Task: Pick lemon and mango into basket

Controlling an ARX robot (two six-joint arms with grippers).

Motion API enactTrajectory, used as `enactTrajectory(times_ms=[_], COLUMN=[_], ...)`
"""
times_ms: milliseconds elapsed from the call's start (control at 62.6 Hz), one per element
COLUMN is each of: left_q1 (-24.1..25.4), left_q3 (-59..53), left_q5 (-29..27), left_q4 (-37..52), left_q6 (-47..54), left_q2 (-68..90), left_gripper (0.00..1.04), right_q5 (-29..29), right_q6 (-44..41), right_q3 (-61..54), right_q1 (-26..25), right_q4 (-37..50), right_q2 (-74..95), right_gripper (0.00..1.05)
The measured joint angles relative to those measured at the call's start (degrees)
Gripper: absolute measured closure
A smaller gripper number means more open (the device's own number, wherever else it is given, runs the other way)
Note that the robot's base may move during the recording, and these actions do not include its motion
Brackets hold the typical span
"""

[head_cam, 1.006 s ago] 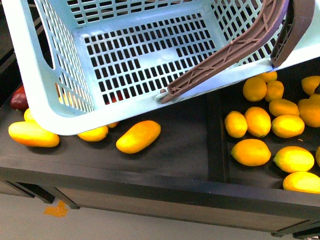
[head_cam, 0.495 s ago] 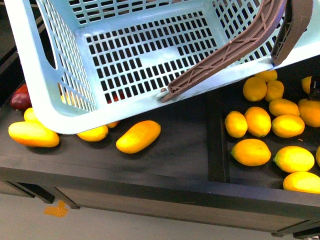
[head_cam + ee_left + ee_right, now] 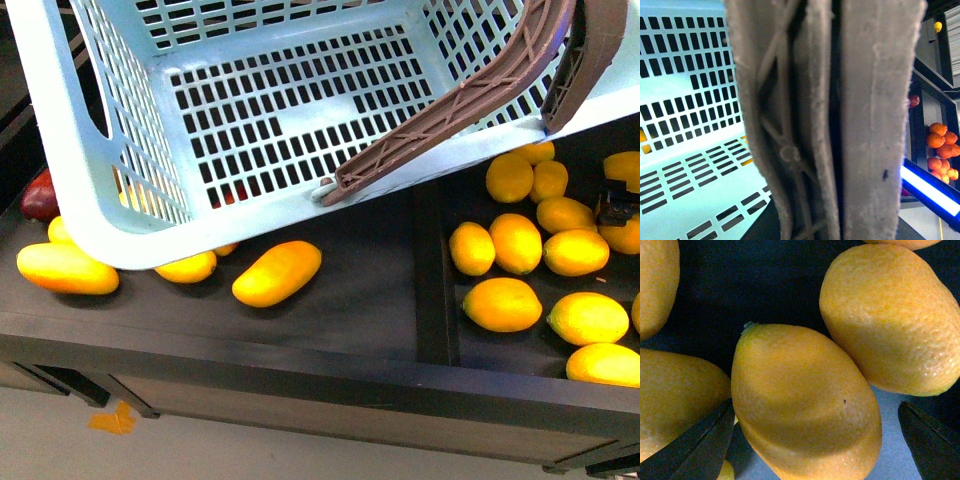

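**A:** Item one, nearest?
**B:** Counter (image 3: 300, 370): dark, with a front lip. A divider splits it into two bins.

**A:** Contents?
**B:** Left bin: long yellow-orange fruit (image 3: 277, 272), several, the mangoes. Right bin: lemon heap (image 3: 515, 240), loose. The chosen lemon (image 3: 800, 405) lies on its side, crowded on both flanks. Whether it touches its neighbours cannot be told.

**A:** Right fingers (image 3: 695, 440)?
**B:** Spread wide, one tip on either side of that lemon, nothing gripped. The front view shows only a dark bit at the heap's right edge.

**A:** Handling note?
**B:** A judgement: descend straight and keep the lemon centred. Slide the tips into the gaps so no neighbour gets pinched. Close across the narrow girth, gently since the skin looks smooth, then lift vertically.

**A:** Further back?
**B:** Mangoes: yellow-orange, in the left bin, some half hidden behind the basket (image 3: 60, 150). Basket: teal, slotted, nothing seen inside, hanging tilted over the left bin. Left fingers (image 3: 875, 125) are clamped on its brown handle (image 3: 450, 105).

**A:** Status?
**B:** Neither fruit is in yet.
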Motion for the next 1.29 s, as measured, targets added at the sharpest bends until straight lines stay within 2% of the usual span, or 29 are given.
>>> enactTrajectory(times_ms=[543, 591, 751, 926, 1038, 1294], left_q1=[0.0, 0.0, 0.0, 0.0, 0.0, 0.0], left_q3=[0.0, 0.0, 0.0, 0.0, 0.0, 0.0], left_q5=[0.0, 0.0, 0.0, 0.0, 0.0, 0.0], left_q4=[0.0, 0.0, 0.0, 0.0, 0.0, 0.0], left_q6=[0.0, 0.0, 0.0, 0.0, 0.0, 0.0], left_q2=[0.0, 0.0, 0.0, 0.0, 0.0, 0.0], left_gripper=[0.89, 0.89, 0.89, 0.89, 0.89, 0.89], right_q5=[0.2, 0.3, 0.1, -0.8, -4.1, -17.7], right_q6=[0.1, 0.1, 0.1, 0.1, 0.5, 3.1], right_q3=[7.5, 7.8, 8.2, 8.0, 3.5, -16.6], right_q1=[1.3, 1.3, 1.3, 1.3, 0.9, -1.4], right_q4=[-3.7, -3.7, -3.7, -3.3, -0.1, 14.3], right_q2=[5.2, 5.4, 5.6, 5.6, 3.4, -13.2], right_gripper=[0.09, 0.12, 0.33, 0.37, 0.37, 0.37])
